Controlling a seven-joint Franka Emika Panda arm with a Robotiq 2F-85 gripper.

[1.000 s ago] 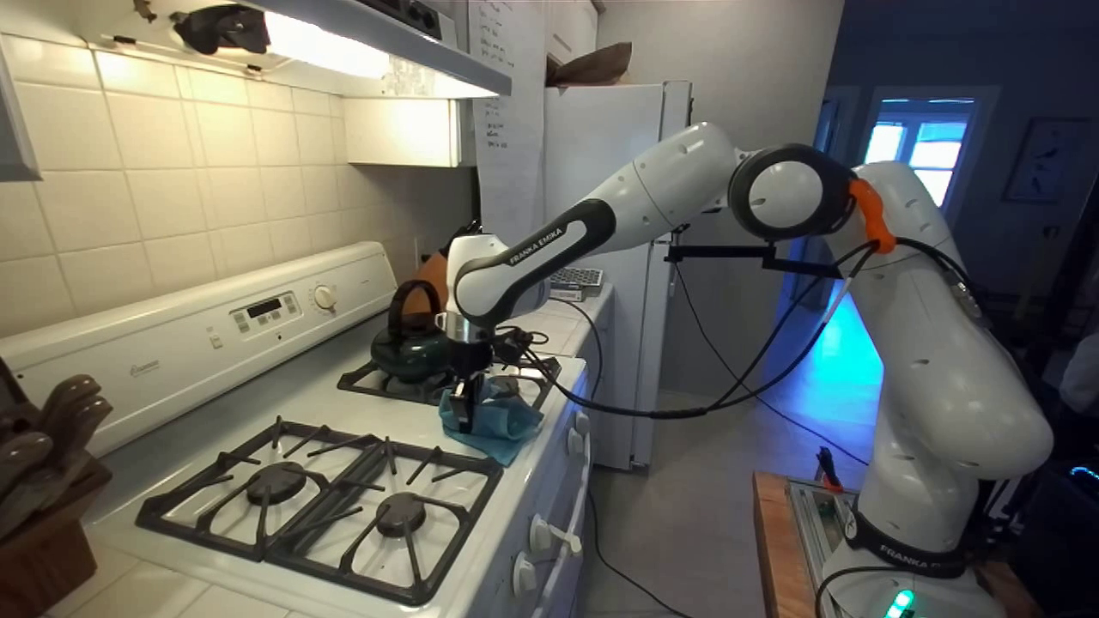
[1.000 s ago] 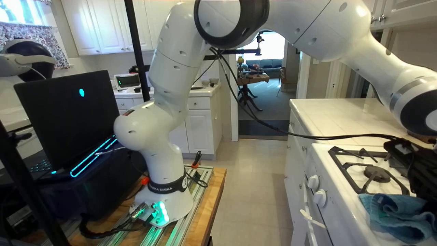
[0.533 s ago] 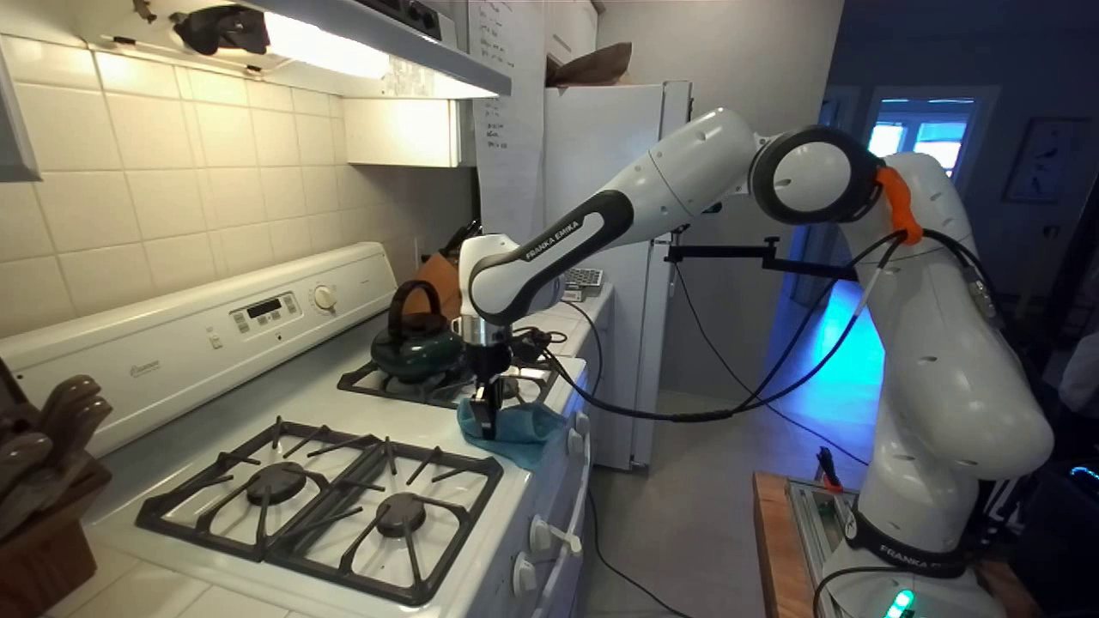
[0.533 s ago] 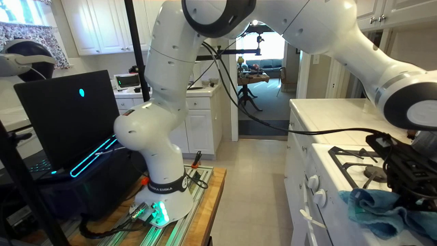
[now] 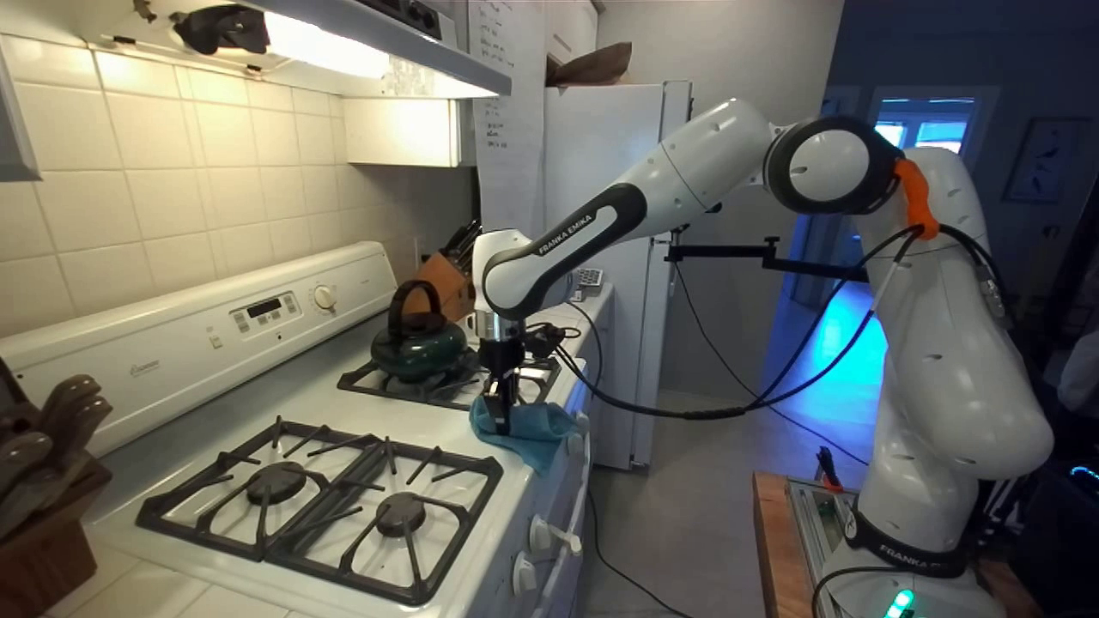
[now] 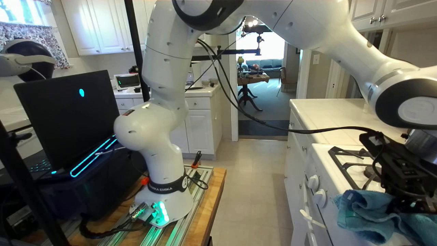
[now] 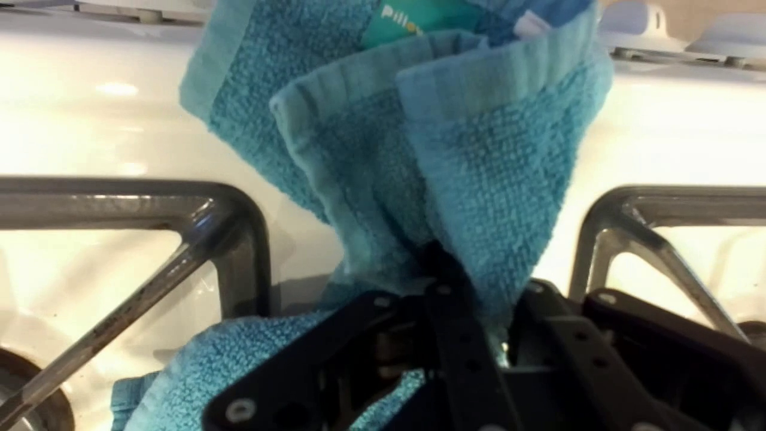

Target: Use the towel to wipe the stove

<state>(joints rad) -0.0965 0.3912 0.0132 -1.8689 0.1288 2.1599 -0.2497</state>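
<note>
The teal towel (image 5: pixel 541 429) lies bunched on the white stove (image 5: pixel 361 408), on the strip between the two pairs of burners. Its outer end droops over the stove's front edge, beside the knobs, in both exterior views. My gripper (image 5: pixel 500 422) points straight down into the cloth. In the wrist view the folded towel (image 7: pixel 497 149) runs up from between the fingers of my gripper (image 7: pixel 486 293), pinched there, and more cloth spreads out at lower left. The fingertips are partly hidden by the fabric. A printed label shows on the towel's far part.
Black grates (image 5: pixel 318 506) flank the towel on both sides. A dark green kettle (image 5: pixel 419 350) stands on the far burners. Front knobs (image 6: pixel 320 197) stick out below the edge. A knife block (image 5: pixel 51 489) is at the near left, and the range hood (image 5: pixel 412 51) hangs above.
Gripper and towel together have slid across the stove top toward its front edge. More of the cloth now hangs over that edge. The arm has drawn back toward its base.
</note>
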